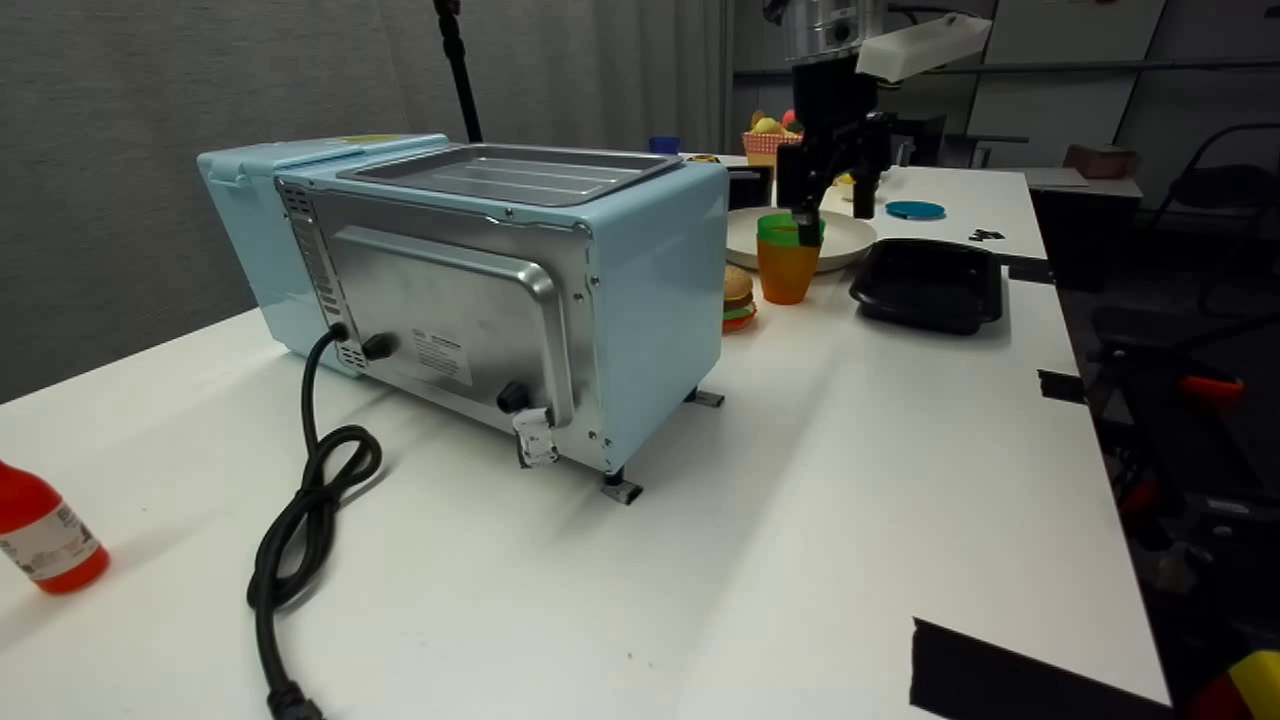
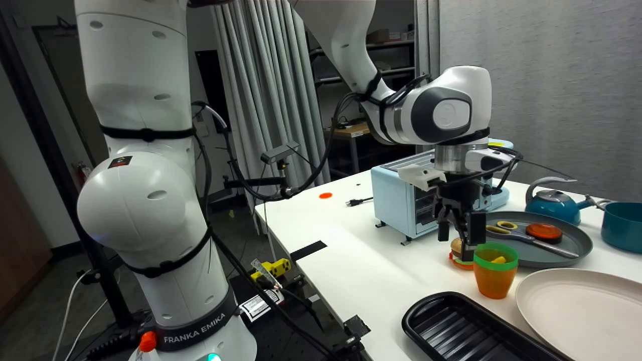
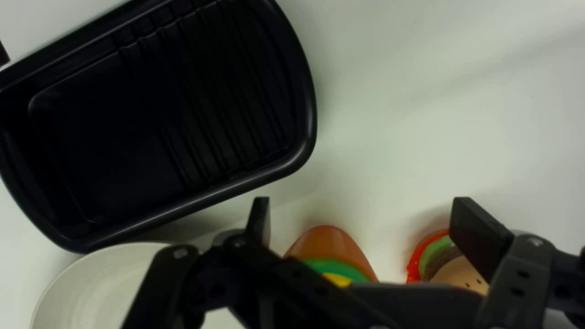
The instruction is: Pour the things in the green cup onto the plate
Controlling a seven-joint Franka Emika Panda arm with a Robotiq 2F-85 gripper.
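The green cup (image 2: 484,262) stands upright on the table, its bright green rim above an orange lower body that looks like an orange cup around it. A yellow piece (image 2: 499,260) shows inside; the rest of the contents is hidden. Right beside the cup lies the plate (image 2: 582,311), round, pale and bare, also partly seen in the wrist view (image 3: 96,283). My gripper (image 3: 361,208) is open above the table, with nothing held. In the wrist view the cup appears between and below the spread fingers (image 3: 260,219), partly covered by the gripper's linkage.
A black pan (image 2: 451,321) lies close to cup and plate. The toy burger (image 3: 438,260) sits near the cup, under one finger. Behind stand the light-blue toaster oven (image 1: 655,320), a grey plate (image 2: 577,244) with scissors, a kettle (image 2: 551,206) and a blue pot (image 2: 622,228).
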